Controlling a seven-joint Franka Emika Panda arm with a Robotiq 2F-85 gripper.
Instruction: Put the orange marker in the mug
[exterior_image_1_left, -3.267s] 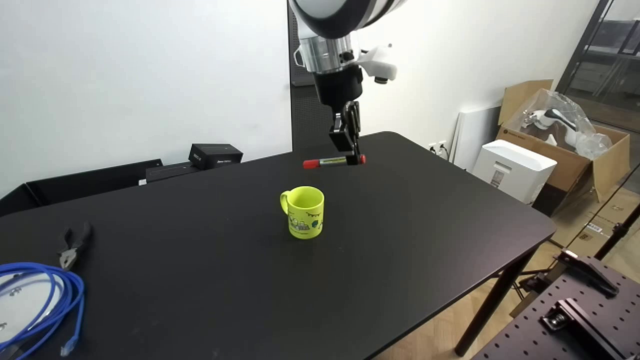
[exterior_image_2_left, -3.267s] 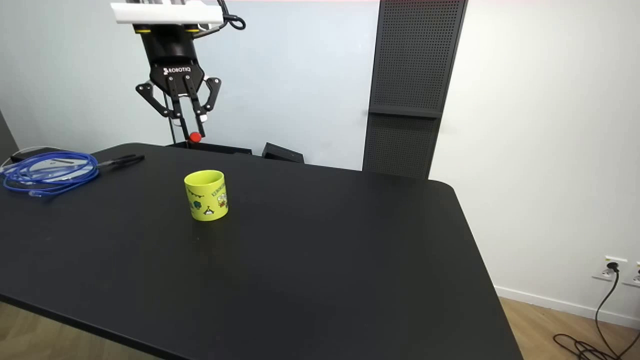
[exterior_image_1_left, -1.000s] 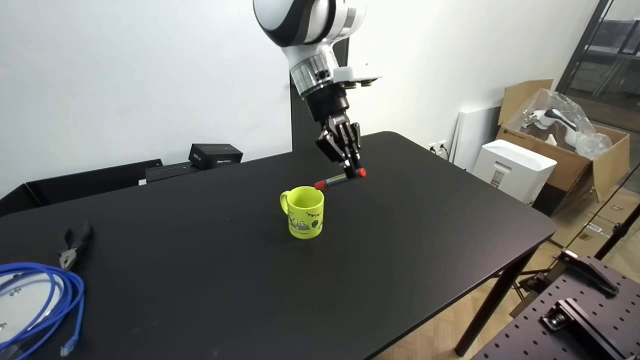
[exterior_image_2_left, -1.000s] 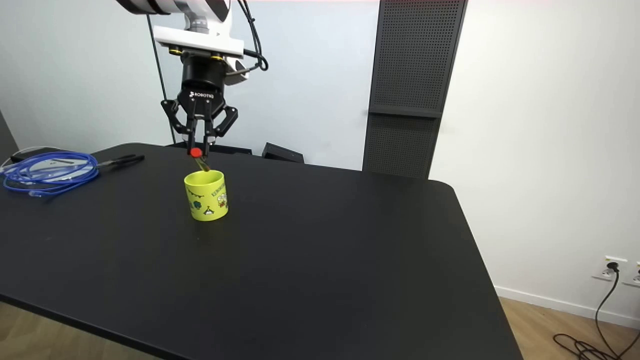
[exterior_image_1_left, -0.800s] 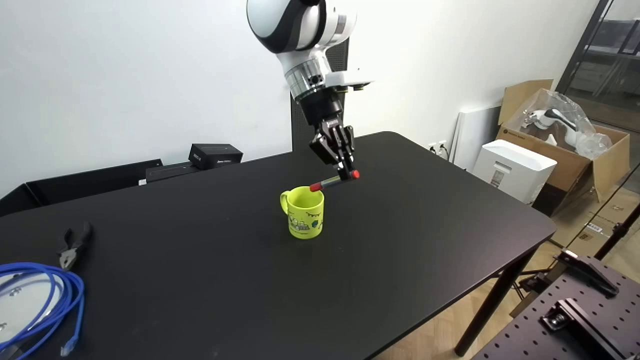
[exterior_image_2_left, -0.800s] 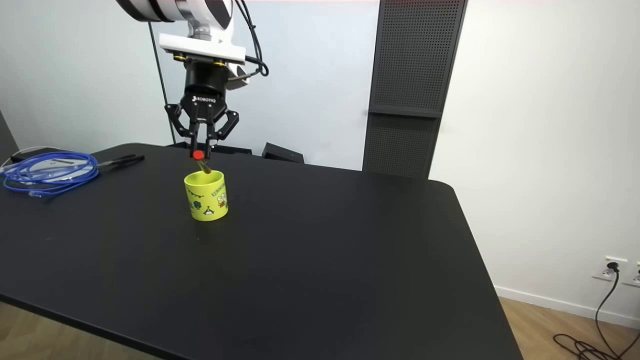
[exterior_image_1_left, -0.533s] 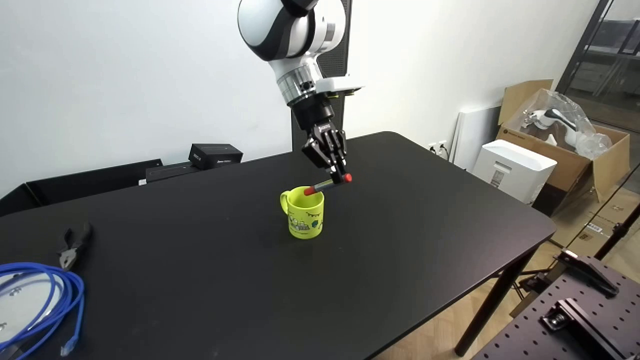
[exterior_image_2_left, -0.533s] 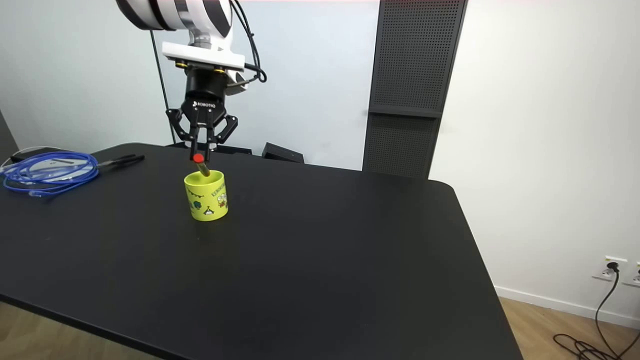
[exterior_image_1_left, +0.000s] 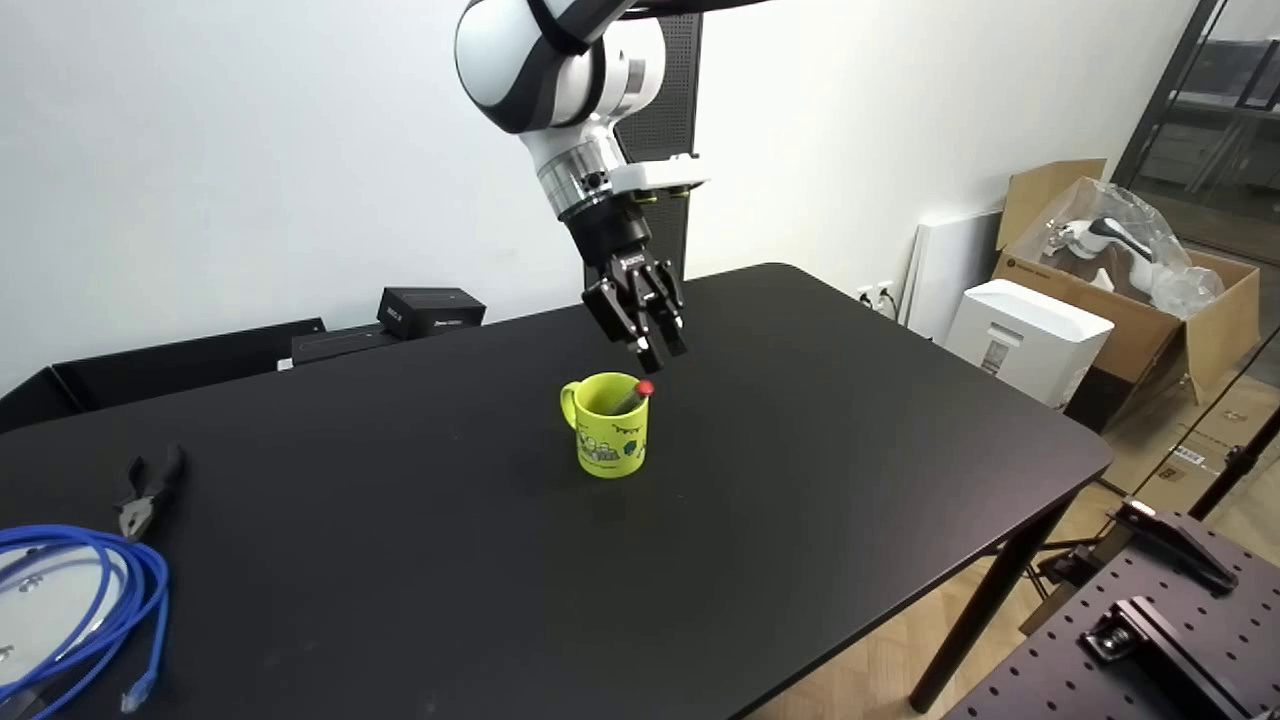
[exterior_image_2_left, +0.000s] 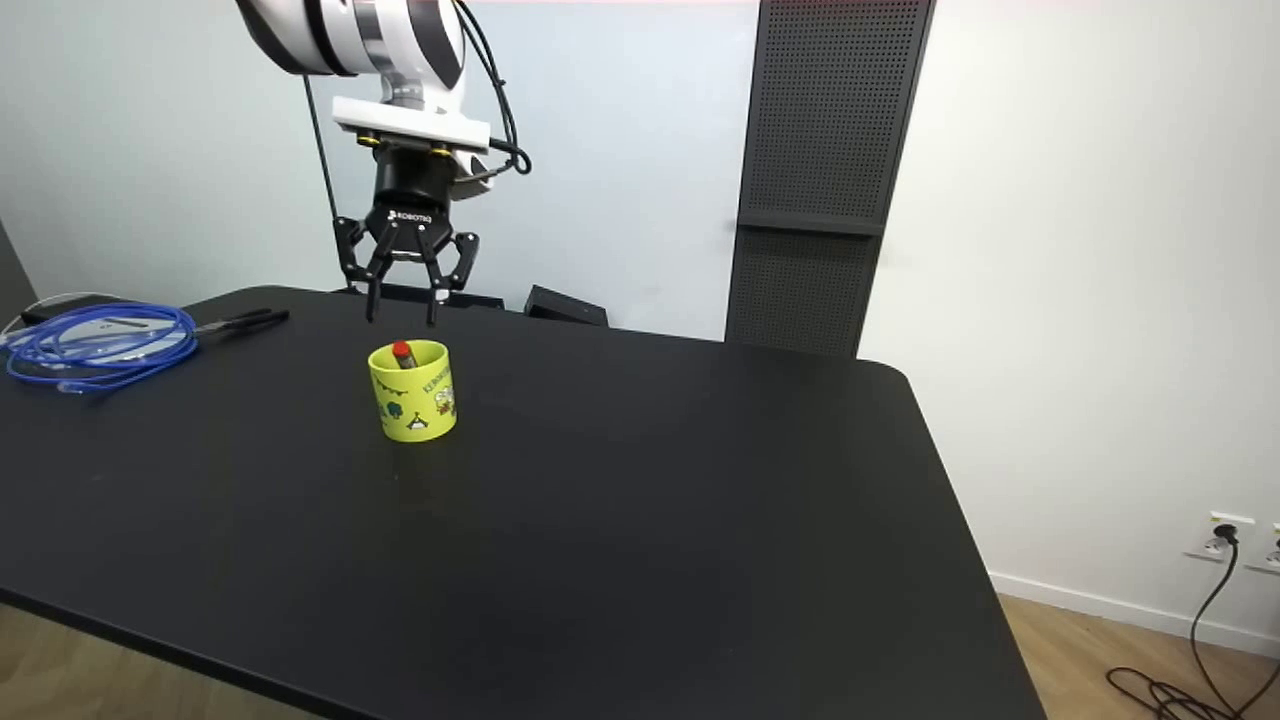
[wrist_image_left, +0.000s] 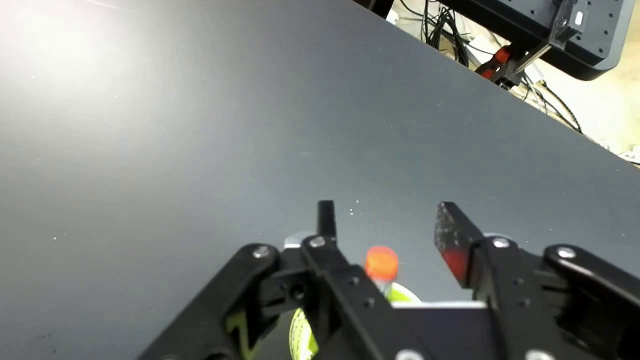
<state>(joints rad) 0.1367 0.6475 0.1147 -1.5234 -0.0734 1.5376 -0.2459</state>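
Hovering just above the mug (exterior_image_1_left: 611, 440), the gripper (exterior_image_2_left: 402, 318) has its fingers (wrist_image_left: 326, 220) spread well apart, a plain gap b/w them and nothing held. Task's orange marker (exterior_image_2_left: 404, 354) is in the mug, right below the fingers & apart from them: tilted, red-orange end poking out past the rim, lower end hidden by the wall. Wrist view has that end b/w the fingers, mug mostly hidden behind them; red patch on one finger's inner face.

Writing: ROBOTIQ, white caps, on gripper body above the fingers. Mug wall below them: dark print starting KERO, rest too small to read, + pics (bunting, tree, tent). Mug upright on black table (exterior_image_2_left: 700, 500), handle on the side away from the fingers in an ext. view.

Left of the fingers in an ext. view: black box (exterior_image_1_left: 430, 312) w/ pale lettering, illegible at this size. Well left of the fingers in both ext. views: pliers (exterior_image_1_left: 140, 512) & coiled blue cable (exterior_image_2_left: 45, 342). Far right of the fingers in an ext. view: white box (exterior_image_1_left: 1040, 340) w/ unreadable label, carton (exterior_image_1_left: 1140, 335) beside it.
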